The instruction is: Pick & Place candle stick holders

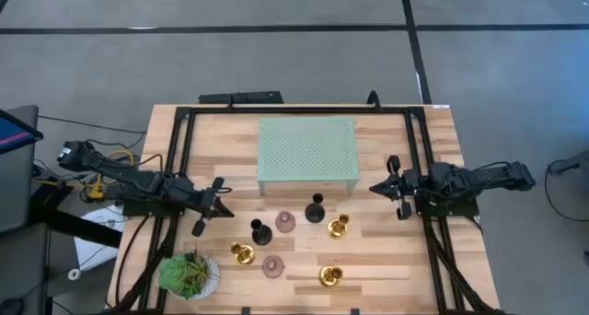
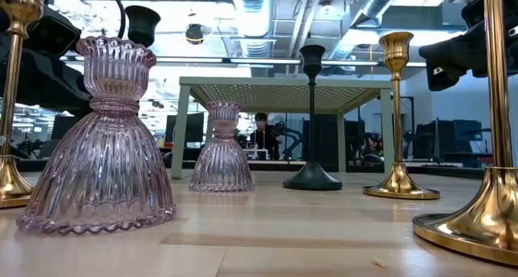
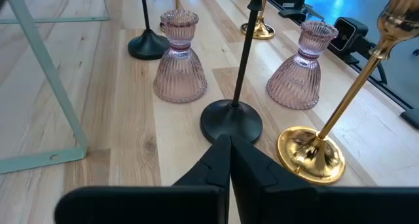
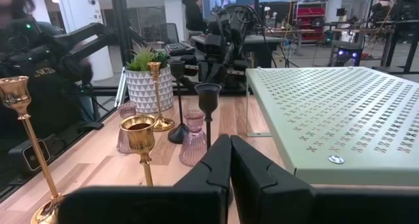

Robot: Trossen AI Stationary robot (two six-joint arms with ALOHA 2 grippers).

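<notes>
Between both arms, below perforated platform (image 1: 306,155), seven candle stick holders (image 1: 293,242) stand clustered; left gripper (image 1: 213,208) and right gripper (image 1: 390,188) pressed together, empty; we judge holders top-heavy, slippery; pinch slim stems low

table top (image 1: 386,260): pale wood planks, visible grain, smooth satin finish
table frame (image 1: 178,158): black metal bars, matt
platform (image 1: 306,149): pale green sheet metal, perforated all over, matt painted look
gold candle stick holders (image 3: 311,152): polished metal, mirror-glossy, reflections on base
black candle stick holders (image 3: 230,119): metal, matt to slightly satin, smooth
pink candle stick holders (image 2: 101,159): ribbed translucent glass, glossy, scalloped foot
plant pot (image 4: 148,88): white, faceted relief, matt
left gripper (image 3: 229,162): dark plastic fingers, matt, smooth
right gripper (image 4: 230,160): same dark matt plastic
</notes>
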